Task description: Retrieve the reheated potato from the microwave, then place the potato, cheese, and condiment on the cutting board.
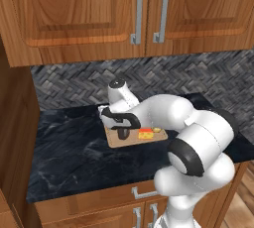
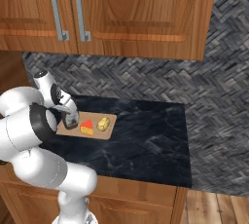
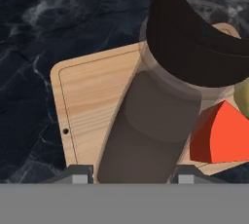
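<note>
While the gripper clasps the condiment upright over the cutting board, with the cheese at its three o'clock and the potato beyond, it should lower straight down before releasing.

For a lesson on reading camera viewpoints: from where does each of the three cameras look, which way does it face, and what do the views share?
Left base view: behind-left, looking down at the tan wooden cutting board; white arm lower right.
Right base view: behind-right, same counter; arm lower left, gripper at the board.
Hand view: along the gripper, onto the dark brown condiment bottle.
Shared: board, orange-red cheese wedge.
</note>
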### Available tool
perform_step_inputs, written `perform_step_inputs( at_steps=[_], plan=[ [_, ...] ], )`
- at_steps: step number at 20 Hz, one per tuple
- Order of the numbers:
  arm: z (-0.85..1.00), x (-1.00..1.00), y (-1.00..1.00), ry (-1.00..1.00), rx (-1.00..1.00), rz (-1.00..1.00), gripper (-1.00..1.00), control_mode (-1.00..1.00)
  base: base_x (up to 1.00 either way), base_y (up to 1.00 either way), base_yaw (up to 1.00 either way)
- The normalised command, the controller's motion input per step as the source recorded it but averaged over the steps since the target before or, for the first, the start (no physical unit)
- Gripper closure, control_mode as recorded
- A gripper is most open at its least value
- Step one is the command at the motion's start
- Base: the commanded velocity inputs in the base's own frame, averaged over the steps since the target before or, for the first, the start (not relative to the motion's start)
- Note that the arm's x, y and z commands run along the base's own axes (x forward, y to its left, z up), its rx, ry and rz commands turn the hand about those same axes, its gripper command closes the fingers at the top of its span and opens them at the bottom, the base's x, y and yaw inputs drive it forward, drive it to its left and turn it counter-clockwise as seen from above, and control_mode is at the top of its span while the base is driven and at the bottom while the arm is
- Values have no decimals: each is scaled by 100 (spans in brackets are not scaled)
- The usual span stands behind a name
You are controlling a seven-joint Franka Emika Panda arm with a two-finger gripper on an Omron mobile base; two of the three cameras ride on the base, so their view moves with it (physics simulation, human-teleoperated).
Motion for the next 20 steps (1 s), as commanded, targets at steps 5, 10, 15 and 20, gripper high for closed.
perform_step_inputs(
  at_steps=[5,10,15,20],
  plan=[
    [-25,13,0,0,0,3,100,-100,0,0,0],
    [-23,-4,-3,0,0,1,-100,-100,0,0,0],
    [-21,-6,-1,0,1,0,-100,-100,0,0,0],
    [-18,-7,0,0,0,0,-100,-100,0,0,0]
  ],
)
